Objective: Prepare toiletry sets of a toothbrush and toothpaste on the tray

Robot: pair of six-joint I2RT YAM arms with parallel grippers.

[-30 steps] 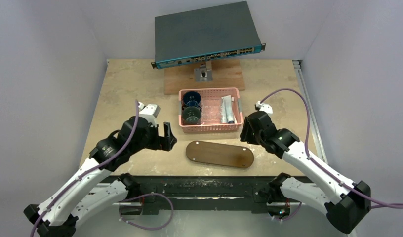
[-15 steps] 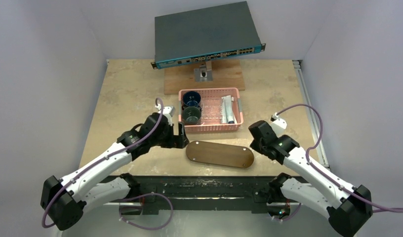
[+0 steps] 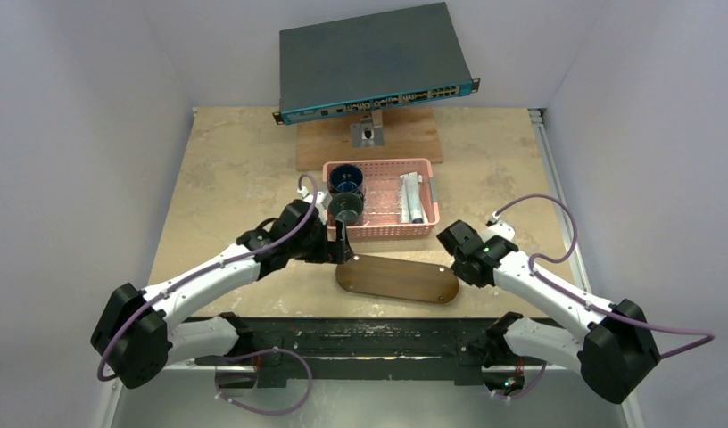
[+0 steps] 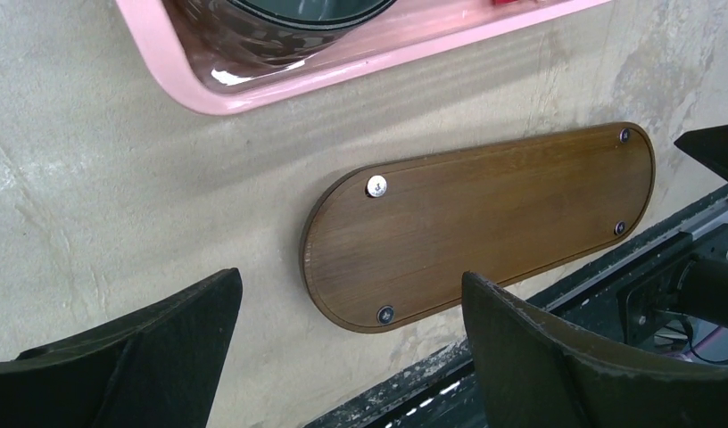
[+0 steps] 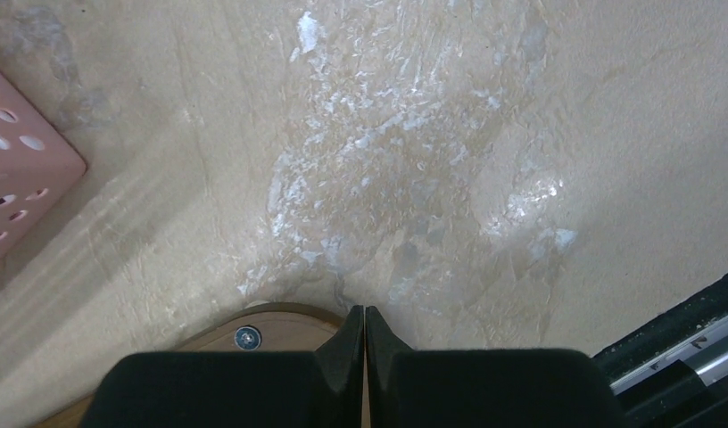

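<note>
1. Left fingers are spread wide over the tray; right fingers are shut, empty, by its end.
2. Toiletry sets lie in the basket; the tray could be shoved askew by the low fingers.

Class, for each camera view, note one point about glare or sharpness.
Top external view: soft, even light, yet the toiletry sets in the basket are small and indistinct. Left wrist view: a bright highlight on the basket rim; the tray shows crisp grain. Right wrist view: white glare patches on the table beyond the shut right fingers.
</note>
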